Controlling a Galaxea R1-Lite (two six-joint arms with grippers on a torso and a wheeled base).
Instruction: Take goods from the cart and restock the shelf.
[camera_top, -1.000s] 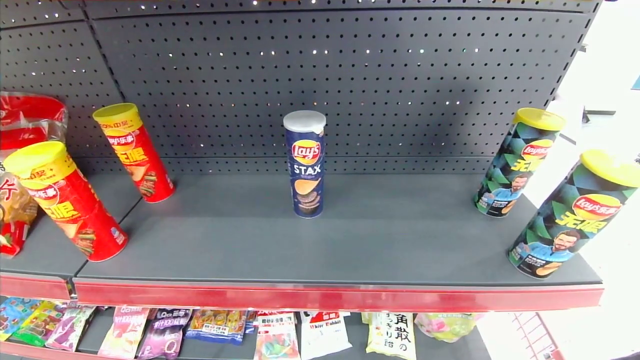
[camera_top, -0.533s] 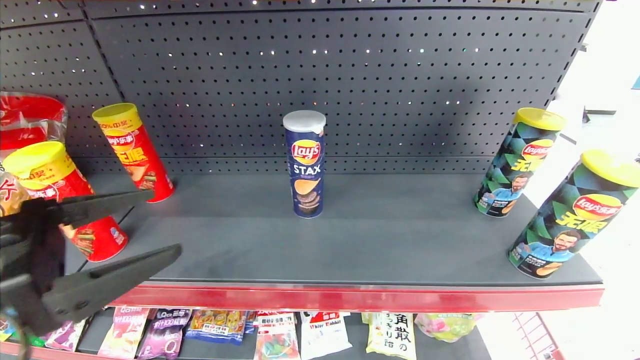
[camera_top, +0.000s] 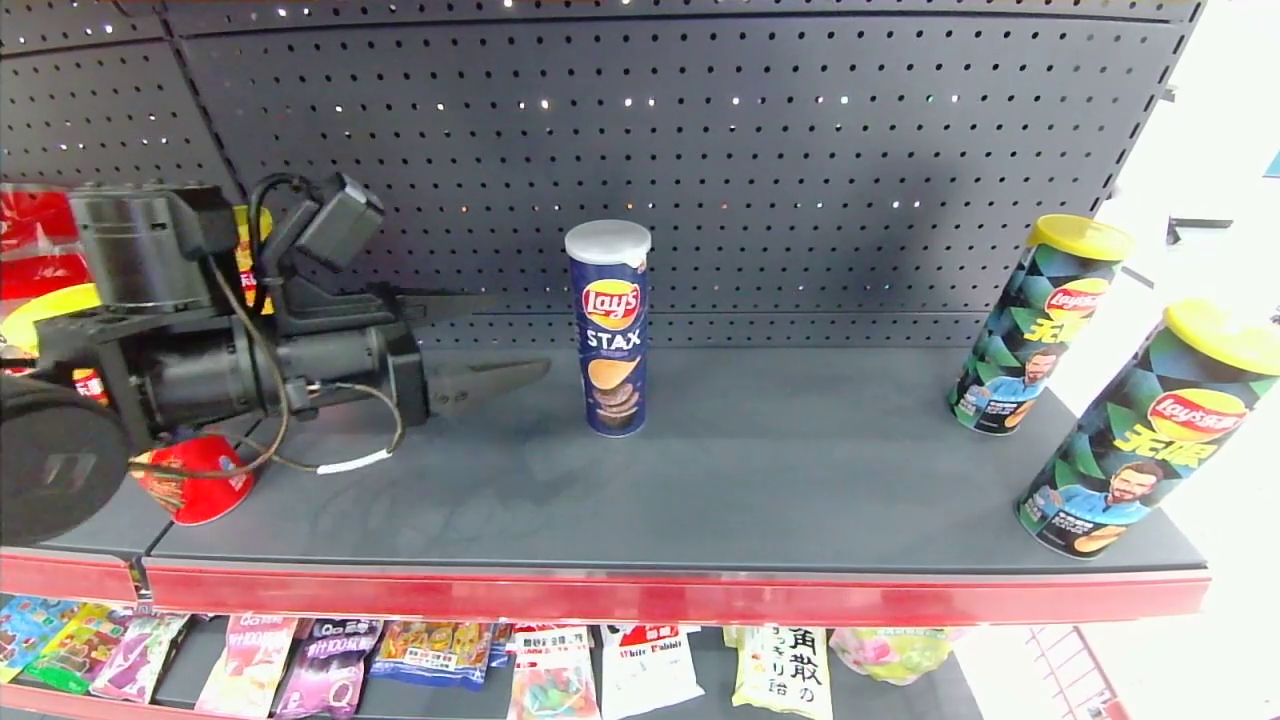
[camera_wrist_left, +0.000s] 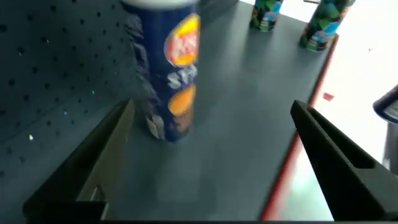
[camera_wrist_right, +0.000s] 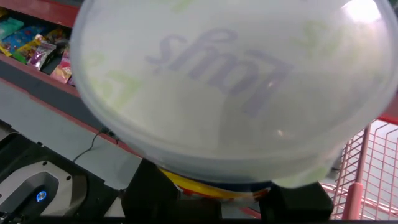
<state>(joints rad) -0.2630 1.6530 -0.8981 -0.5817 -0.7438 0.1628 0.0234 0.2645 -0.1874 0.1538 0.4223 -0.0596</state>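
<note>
left end effector (camera_top: 518, 332) has swung in, open, beside the upright blue can (camera_top: 608, 330).

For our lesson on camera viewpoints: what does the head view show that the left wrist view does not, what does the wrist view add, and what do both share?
Extra in the head view: a red can partly hidden behind the left arm, and snack bags on the lower shelf.
Extra in the left wrist view: the look along the left gripper, its fingers spread wide, with the blue can standing ahead, nearer one finger.
Shared: that blue can, the two green cans, the pegboard back and the shelf's red front edge.
</note>
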